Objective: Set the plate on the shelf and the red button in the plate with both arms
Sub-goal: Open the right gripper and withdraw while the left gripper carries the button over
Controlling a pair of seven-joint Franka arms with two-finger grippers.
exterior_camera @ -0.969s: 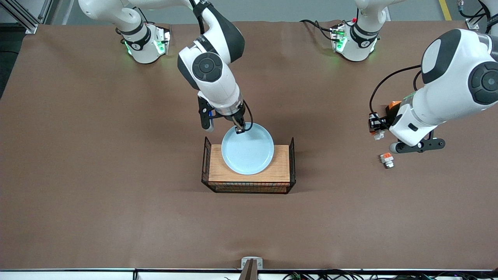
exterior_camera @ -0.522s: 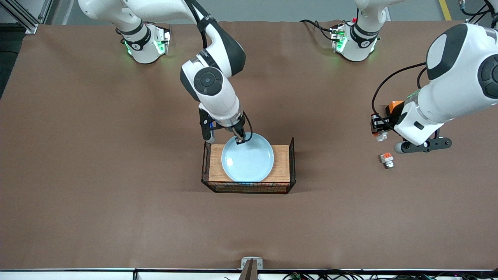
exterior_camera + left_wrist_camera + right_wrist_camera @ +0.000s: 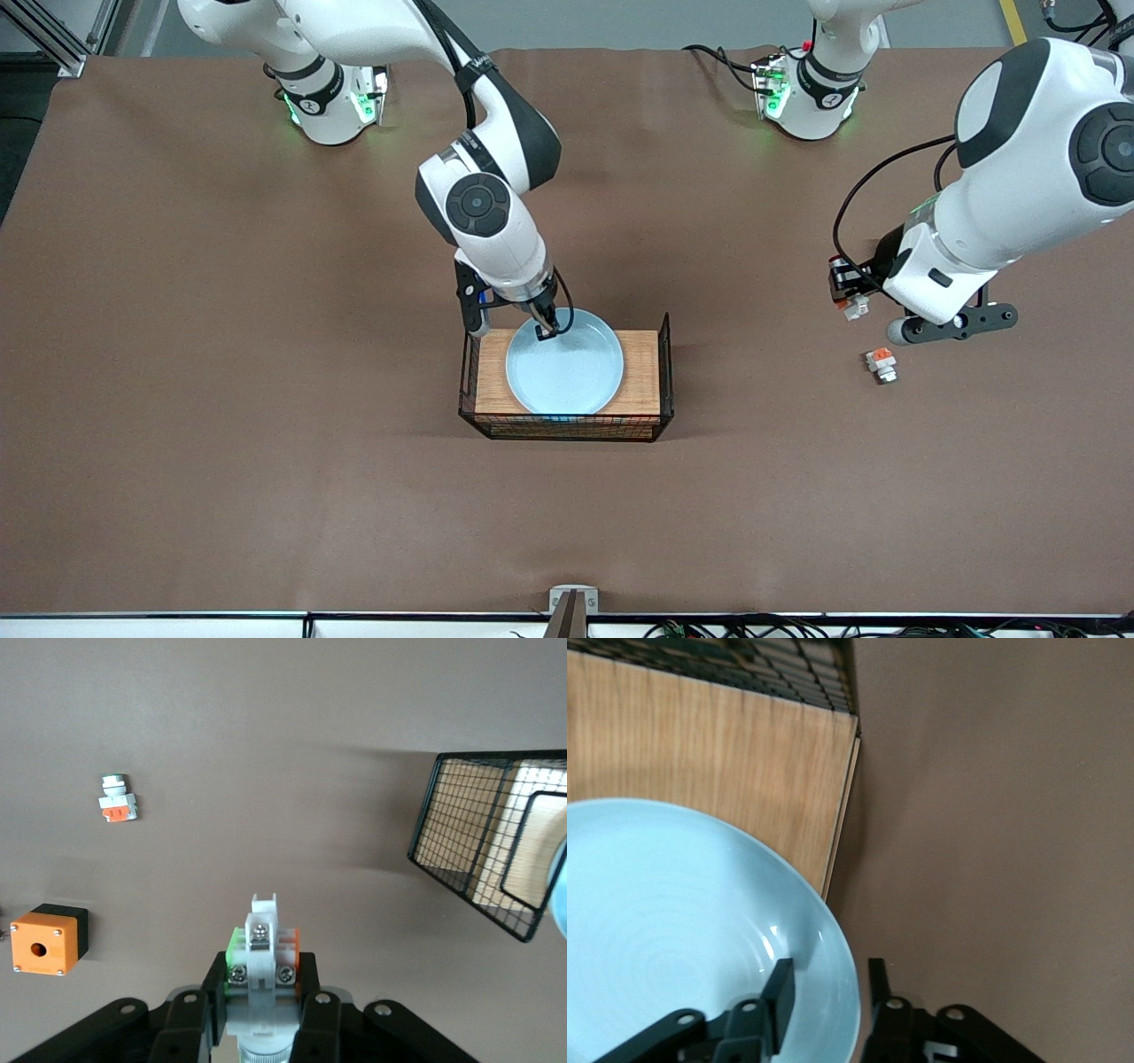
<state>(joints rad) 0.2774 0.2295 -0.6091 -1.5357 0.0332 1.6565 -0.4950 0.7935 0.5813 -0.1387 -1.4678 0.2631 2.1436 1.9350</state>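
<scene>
Right gripper (image 3: 547,330) is opening to release the rim of the pale blue plate (image 3: 564,363), one finger inside the rim and one outside, as the plate sits on the wooden board (image 3: 640,372) of a wire basket (image 3: 666,363) mid-surface. Rigid, glossy and likely breakable, the plate looks prone to slip or tilt from so thin an edge grip, but it already rests on the board and is no longer carried. That arm reaches down steeply from its base, wrist bent over the basket's edge farther from the front camera. Left gripper (image 3: 257,997) is clamped on the red button (image 3: 259,967), a small, light, hard part held by its lower body, above the bare brown surface (image 3: 266,443) toward the left arm's end. On the surface below lie a stubby white piece (image 3: 881,364) and an orange box (image 3: 46,940).
</scene>
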